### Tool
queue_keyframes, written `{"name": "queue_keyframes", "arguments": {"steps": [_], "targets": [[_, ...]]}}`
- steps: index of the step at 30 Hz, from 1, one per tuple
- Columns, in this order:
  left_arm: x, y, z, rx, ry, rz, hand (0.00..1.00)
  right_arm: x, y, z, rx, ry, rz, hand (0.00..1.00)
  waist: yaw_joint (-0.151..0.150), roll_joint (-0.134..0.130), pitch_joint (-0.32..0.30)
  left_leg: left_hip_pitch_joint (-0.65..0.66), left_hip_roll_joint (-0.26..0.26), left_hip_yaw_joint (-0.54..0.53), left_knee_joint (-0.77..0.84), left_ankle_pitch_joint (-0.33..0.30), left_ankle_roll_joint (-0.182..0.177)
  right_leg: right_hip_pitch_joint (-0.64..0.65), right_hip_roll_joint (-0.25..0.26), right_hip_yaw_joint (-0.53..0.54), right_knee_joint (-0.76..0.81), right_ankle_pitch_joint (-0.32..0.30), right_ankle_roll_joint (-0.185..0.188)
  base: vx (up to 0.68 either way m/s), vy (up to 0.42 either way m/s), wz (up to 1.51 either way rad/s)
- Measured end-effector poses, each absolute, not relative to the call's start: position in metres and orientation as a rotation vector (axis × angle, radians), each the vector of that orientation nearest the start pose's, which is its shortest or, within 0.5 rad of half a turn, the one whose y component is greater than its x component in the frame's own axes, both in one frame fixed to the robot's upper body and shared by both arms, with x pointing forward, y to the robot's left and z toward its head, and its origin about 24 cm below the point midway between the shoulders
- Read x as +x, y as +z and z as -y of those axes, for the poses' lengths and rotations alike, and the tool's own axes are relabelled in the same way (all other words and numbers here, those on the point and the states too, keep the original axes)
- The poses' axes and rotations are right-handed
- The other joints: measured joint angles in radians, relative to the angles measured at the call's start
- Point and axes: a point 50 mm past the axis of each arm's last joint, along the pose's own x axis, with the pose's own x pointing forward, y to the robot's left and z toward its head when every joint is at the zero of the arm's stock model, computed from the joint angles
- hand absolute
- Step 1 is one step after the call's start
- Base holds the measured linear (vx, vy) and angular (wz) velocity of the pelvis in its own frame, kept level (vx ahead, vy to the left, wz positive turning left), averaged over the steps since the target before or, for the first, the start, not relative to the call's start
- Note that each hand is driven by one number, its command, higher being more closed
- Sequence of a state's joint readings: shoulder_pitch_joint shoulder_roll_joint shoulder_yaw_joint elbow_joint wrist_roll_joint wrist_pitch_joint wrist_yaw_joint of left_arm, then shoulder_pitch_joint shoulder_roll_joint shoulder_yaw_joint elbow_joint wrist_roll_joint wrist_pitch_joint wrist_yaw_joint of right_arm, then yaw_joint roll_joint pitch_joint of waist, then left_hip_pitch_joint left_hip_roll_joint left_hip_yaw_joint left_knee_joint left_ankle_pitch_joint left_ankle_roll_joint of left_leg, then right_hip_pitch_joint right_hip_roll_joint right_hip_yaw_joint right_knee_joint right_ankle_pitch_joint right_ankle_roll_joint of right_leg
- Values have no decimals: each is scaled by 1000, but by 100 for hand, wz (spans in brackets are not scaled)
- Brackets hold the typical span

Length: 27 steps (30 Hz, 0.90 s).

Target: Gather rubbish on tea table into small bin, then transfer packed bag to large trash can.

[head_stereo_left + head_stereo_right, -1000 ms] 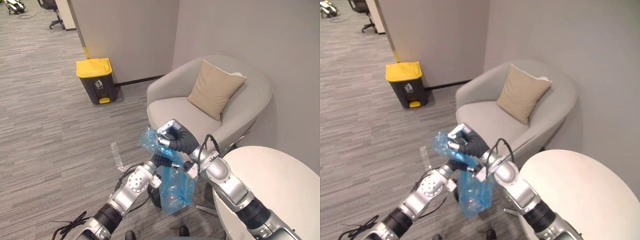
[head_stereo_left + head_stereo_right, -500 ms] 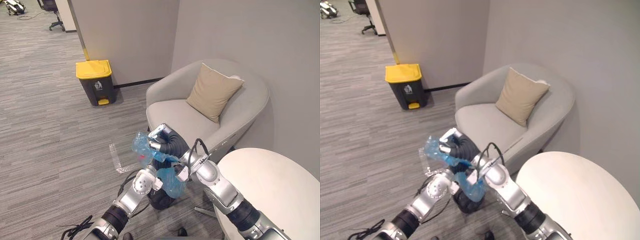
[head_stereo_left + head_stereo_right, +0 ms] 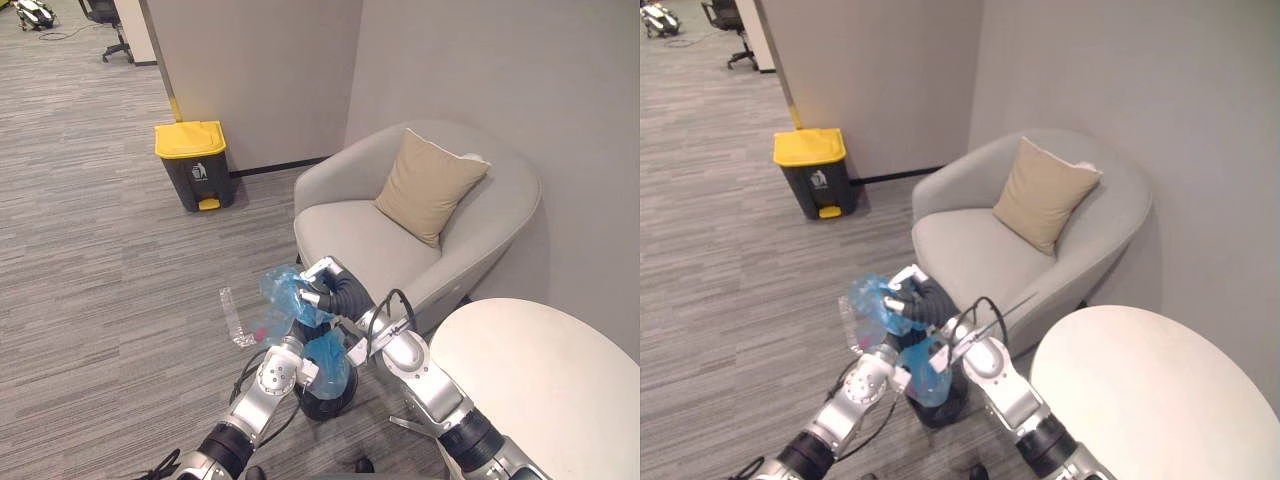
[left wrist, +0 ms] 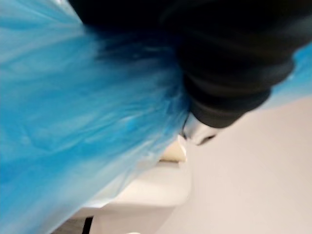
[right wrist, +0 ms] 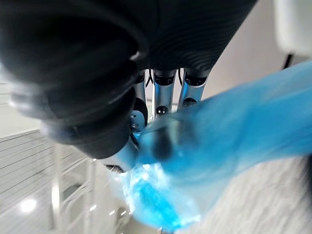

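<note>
In the left eye view my right hand [image 3: 335,293] is letting go of the gathered neck of the blue bag [image 3: 283,290]. The bag hangs near upright, its lower end above the small bin [image 3: 322,404] right beneath, and the large trash can [image 3: 192,160] stands well apart, ahead and to my left. In the left wrist view my left hand [image 4: 229,63] has closed on blue plastic, while in the right wrist view the plastic runs across my fingers [image 5: 163,92], so I judge the left hand is taking over the bag.
</note>
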<state>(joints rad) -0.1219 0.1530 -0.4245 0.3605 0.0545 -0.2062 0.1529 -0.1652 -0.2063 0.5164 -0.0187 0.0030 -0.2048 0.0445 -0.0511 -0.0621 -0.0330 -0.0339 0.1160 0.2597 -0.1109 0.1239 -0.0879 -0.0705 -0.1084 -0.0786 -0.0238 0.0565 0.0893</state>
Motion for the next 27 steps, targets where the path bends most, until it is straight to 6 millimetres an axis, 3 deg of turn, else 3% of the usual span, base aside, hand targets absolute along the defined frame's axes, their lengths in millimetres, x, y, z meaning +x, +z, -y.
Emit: {"name": "queue_keyframes", "arguments": {"steps": [6, 11, 17, 19, 21, 23, 27], "targets": [[250, 3, -96, 238, -255, -9, 100, 244, 75, 69, -418, 467, 368, 0, 1, -2, 1, 0, 5, -2, 0, 0, 0, 1, -1, -2, 0, -4, 4, 0, 0, 0], [242, -4, -110, 228, -195, -47, 100, 246, 72, 94, -599, 294, 406, 0, 2, -7, 3, -1, 5, -3, 0, -3, -4, 2, -1, -3, -1, -5, 4, 0, 0, 0], [224, -18, -128, 201, -110, -118, 100, 233, 51, 120, -547, 136, 279, 0, 2, -6, 4, -1, 7, -4, 0, -7, -8, 2, 1, -5, -1, -7, 1, 0, 0, 0], [218, -24, -138, 200, -72, -148, 100, 231, 38, 127, -471, 87, 199, 0, 1, -5, 7, 0, 3, -5, 0, -9, -10, 4, 4, -7, -2, -9, 0, 0, 0, 3], [213, -34, -152, 183, -13, -204, 100, 228, 4, 142, -325, 27, 8, 0, 1, -1, 11, 2, 0, -19, 0, -12, -12, 19, 4, -22, -12, -11, 2, 1, -2, 17], [211, -41, -159, 178, 16, -243, 100, 223, -17, 148, -261, 16, -106, 0, 3, 3, 14, 3, -1, -23, 0, -14, -11, 21, 2, -27, -19, -14, -2, -9, 5, 11], [188, -72, -187, 155, 113, -418, 100, 198, -75, 162, -108, 2, -425, 0, 11, 23, 32, 5, -5, -25, 0, -20, -9, 36, -1, -31, -28, -16, 0, 24, 2, 3]]}}
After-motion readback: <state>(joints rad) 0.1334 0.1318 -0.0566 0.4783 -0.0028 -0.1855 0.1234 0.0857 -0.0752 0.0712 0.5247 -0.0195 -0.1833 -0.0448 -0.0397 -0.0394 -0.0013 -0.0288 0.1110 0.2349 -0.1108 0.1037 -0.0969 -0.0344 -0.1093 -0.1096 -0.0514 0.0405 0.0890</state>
